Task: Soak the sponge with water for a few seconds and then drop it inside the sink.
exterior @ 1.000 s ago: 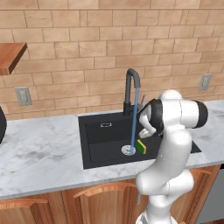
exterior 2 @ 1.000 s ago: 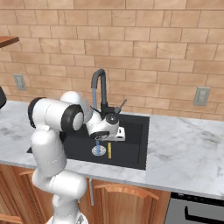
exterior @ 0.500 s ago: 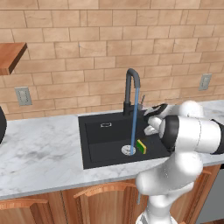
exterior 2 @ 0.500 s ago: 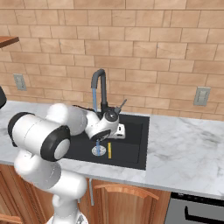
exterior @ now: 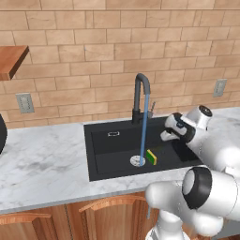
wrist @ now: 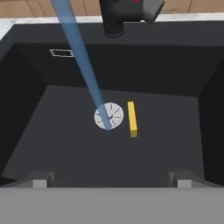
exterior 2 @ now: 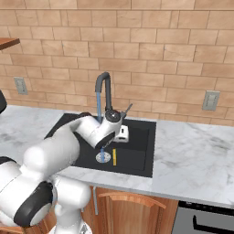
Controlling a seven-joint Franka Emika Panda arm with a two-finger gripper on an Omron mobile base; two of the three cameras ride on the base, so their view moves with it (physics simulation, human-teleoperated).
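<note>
Sponge (wrist: 131, 118): on edge on sink (wrist: 52, 131) floor, three o'clock of drain (wrist: 109, 116). Gripper (wrist: 109, 181): fingers apart, empty. Drop seemingly done; withdraw next.

Sponge (exterior: 151, 156) on sink (exterior: 110, 154) floor

Three views, shared sink (exterior: 108, 150)

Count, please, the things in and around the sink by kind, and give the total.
Sponge, on the basin floor beside the drain: 1
Water stream, falling on the drain: 1
Black sink: 1
Silver drain: 1
Black tap: 1
Wall outlets: 2
Open pincer above the basin: 1
Total: 8
</note>
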